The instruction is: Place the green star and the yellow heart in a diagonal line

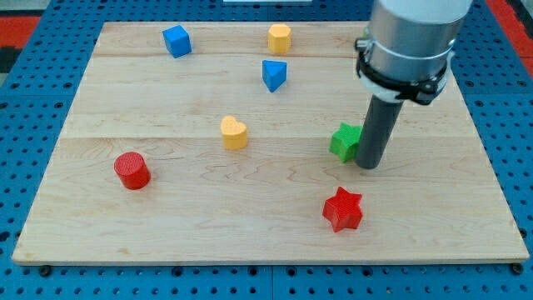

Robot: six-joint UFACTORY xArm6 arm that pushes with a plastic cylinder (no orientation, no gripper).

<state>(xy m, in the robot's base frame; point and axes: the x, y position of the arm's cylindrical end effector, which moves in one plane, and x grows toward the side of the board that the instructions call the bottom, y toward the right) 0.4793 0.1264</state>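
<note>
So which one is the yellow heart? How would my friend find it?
Start at the wooden board and look near its middle, a little toward the view's left. The yellow heart sits alone there, right of the red cylinder. The other yellow block, at the view's top edge, has no notch.

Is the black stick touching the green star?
Touching, it seems. In the camera view my tip sits right against the green star's right side, with no strip of wooden board showing between them.

Bright even overhead light, soft short shadows under blocks, sharp focus, no glare or blur
</note>
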